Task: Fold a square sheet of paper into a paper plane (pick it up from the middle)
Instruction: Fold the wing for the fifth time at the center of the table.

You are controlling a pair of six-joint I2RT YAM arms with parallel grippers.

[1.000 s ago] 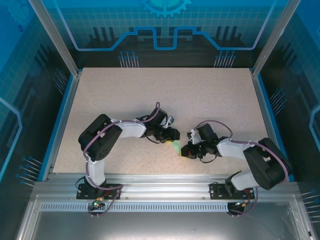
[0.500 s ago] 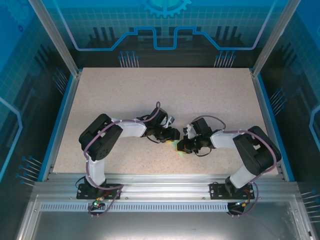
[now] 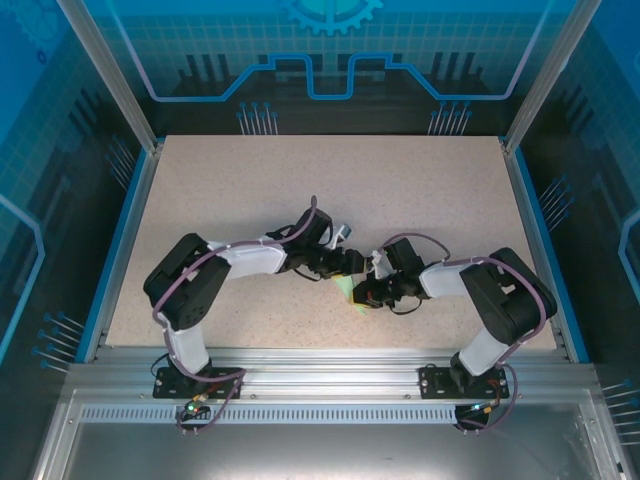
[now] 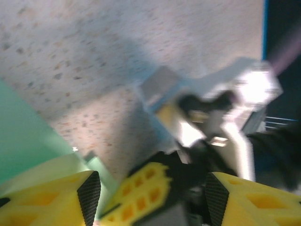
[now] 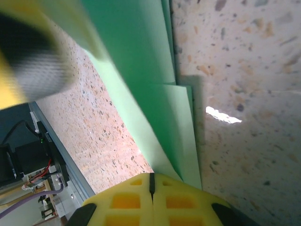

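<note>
The pale mint-green sheet of paper [image 3: 347, 290], folded into long overlapping layers, lies on the table between my two grippers. My left gripper [image 3: 347, 265] hovers at its far end, open. In the left wrist view [image 4: 151, 189] its pads stand wide apart, with the paper [image 4: 23, 136] at the left. Between them show the right gripper's blurred yellow fingers [image 4: 141, 200]. My right gripper [image 3: 364, 294] is shut at the paper's right edge. In the right wrist view [image 5: 151, 184] its closed tips sit over the paper's layers [image 5: 141, 61]; no paper shows in the seam.
The speckled tabletop [image 3: 300, 190] stretches wide behind the grippers. A metal rail [image 3: 320, 358] runs along the near edge. Blue frame edges [image 3: 125, 230] bound the table's sides. A blurred finger of the left gripper [image 5: 28, 70] hangs close over the paper.
My left gripper has opened wider and has risen a little. My right gripper has slid left to the paper and stayed shut.
</note>
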